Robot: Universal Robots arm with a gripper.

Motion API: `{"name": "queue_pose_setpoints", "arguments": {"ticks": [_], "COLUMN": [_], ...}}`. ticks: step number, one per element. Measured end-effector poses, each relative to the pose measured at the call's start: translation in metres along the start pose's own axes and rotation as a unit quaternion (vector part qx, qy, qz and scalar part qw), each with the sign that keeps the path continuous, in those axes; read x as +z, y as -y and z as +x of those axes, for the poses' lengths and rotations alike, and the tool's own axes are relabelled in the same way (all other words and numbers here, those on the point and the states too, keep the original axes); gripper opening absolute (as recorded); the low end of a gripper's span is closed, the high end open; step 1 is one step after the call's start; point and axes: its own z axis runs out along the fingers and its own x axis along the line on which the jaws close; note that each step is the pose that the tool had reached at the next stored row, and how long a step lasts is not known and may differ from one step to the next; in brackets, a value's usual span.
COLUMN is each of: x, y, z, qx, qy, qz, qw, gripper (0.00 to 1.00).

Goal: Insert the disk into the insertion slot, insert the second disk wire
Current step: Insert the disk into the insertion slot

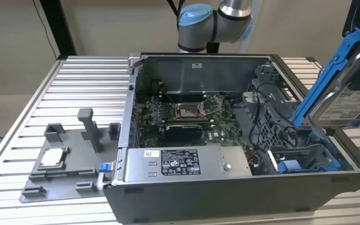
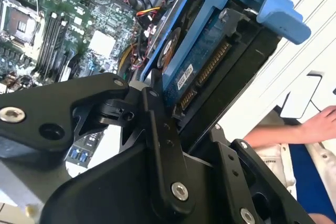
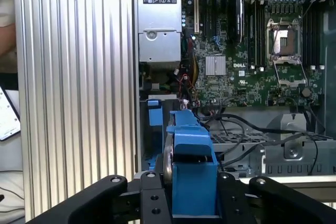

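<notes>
A grey fixture (image 1: pixel 73 183) is lying at the exterior view's left, the open computer case (image 1: pixel 230 197) is sitting in the middle, and rightward (above the blue-fitted insertion slot (image 1: pixel 302 157), clear of it) the gripper (image 3: pixel 189 195) is pinching the tilted disk (image 1: pixel 346 93).

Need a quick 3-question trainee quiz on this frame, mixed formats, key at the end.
1. True or false: the disk sits fully in the insertion slot.
2. The gripper holds: A) the disk B) a cable C) nothing.
3. Name the silver, black-labelled box in the computer case.
Key: 1 false, it is held tilted, outside the slot; 2 A; 3 the power supply.
</notes>
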Motion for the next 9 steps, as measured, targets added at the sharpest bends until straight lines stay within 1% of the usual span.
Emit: {"name": "queue_pose_setpoints", "arguments": {"ticks": [4,9], "x": [0.0001,0.0033], "y": [-0.0001,-0.0011], "z": [0.0000,0.0001], "qx": [0.000,0.000], "qy": [-0.0001,0.0000], "qz": [0.0000,0.0000], "qw": [1.00000,1.00000], "gripper": [0.00,0.00]}}
